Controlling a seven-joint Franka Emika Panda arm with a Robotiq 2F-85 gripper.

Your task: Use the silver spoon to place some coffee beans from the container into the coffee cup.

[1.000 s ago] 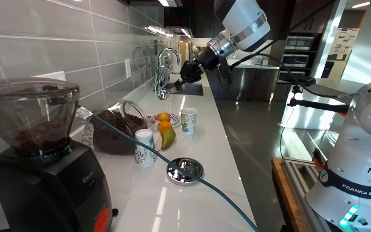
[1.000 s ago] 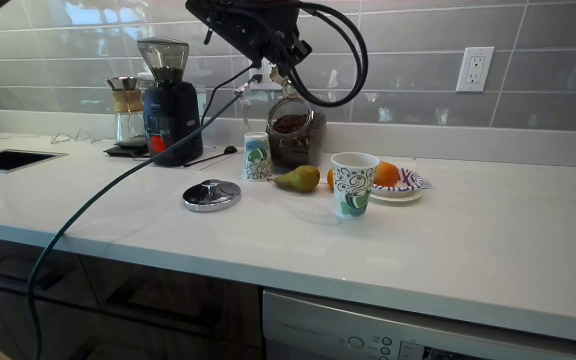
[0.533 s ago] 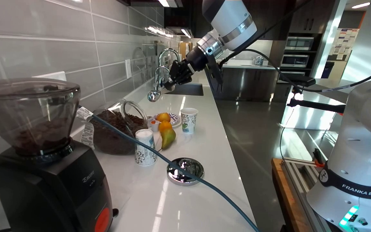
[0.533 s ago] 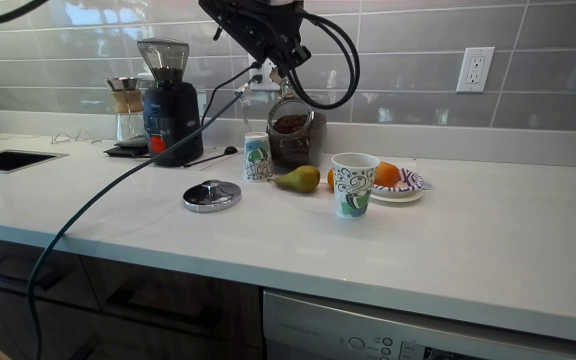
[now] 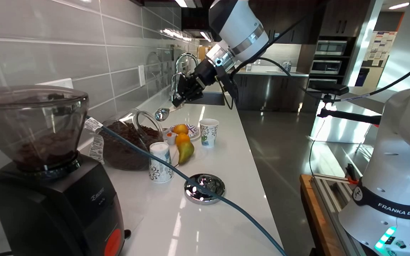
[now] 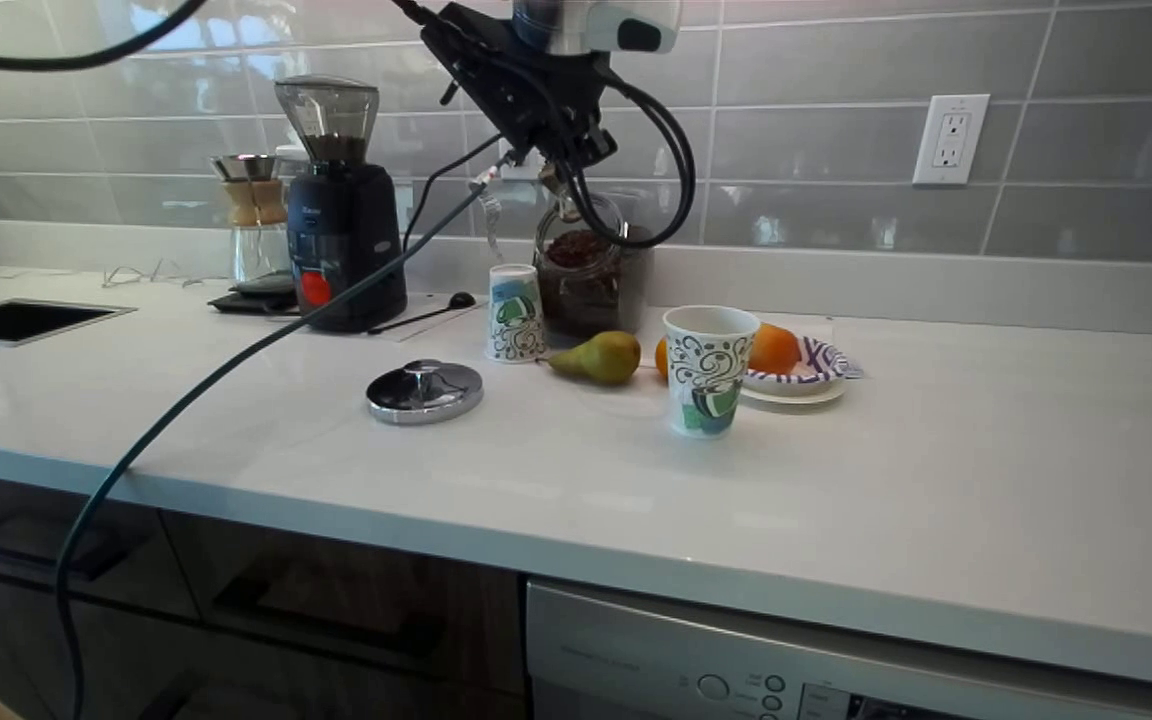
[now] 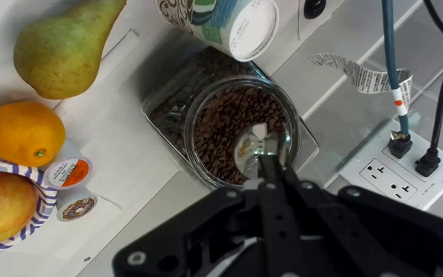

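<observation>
My gripper (image 7: pixel 277 169) is shut on the silver spoon (image 7: pixel 247 148), whose shiny bowl shows over the round mouth of the container in the wrist view. I see no beans in the bowl, only reflections. In an exterior view the spoon (image 5: pixel 162 114) hangs just above and behind the jar mouth, below the gripper (image 5: pixel 178 102). The container is a clear glass jar (image 5: pixel 126 158), tilted, its open rim (image 7: pixel 191 127) facing up in the wrist view. Dark coffee beans (image 7: pixel 221 127) fill it. An upright patterned paper coffee cup (image 6: pixel 711 375) stands on the counter; another cup (image 6: pixel 516 315) stands upside down beside the jar.
A pear (image 6: pixel 598 358), oranges (image 5: pixel 182 138) and a paper plate (image 6: pixel 816 368) lie near the jar. A chrome lid (image 6: pixel 424 392) lies on the counter. A blue cable (image 5: pixel 190 181) crosses in front. A black grinder (image 6: pixel 344 240) and wall outlets (image 7: pixel 390 177) are close by.
My gripper and the spoon have moved left and down toward the jar mouth in an exterior view. The arm's cable loop has shifted with it. The jar, cups and fruit have not moved.
</observation>
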